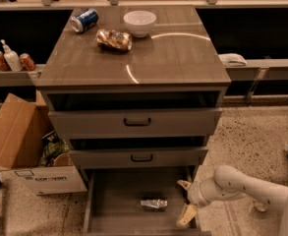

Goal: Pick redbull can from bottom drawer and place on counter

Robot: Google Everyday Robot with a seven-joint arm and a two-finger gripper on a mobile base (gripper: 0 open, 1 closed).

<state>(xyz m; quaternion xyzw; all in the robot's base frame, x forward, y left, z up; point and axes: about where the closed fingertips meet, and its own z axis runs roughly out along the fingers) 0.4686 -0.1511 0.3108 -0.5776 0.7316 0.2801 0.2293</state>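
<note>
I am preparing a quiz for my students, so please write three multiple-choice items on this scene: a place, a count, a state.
1. Where is the redbull can? A. top drawer B. bottom drawer floor C. cardboard box
2. How many things are on the counter? A. one B. five C. three
3. How is the tool? A. open, at the bottom drawer's right side B. shut on the can C. shut, empty
Answers: 1 B, it lies on its side there; 2 C, blue soda can, foil bag, white bowl; 3 A, fingers spread, right of the can, apart from it.
</note>
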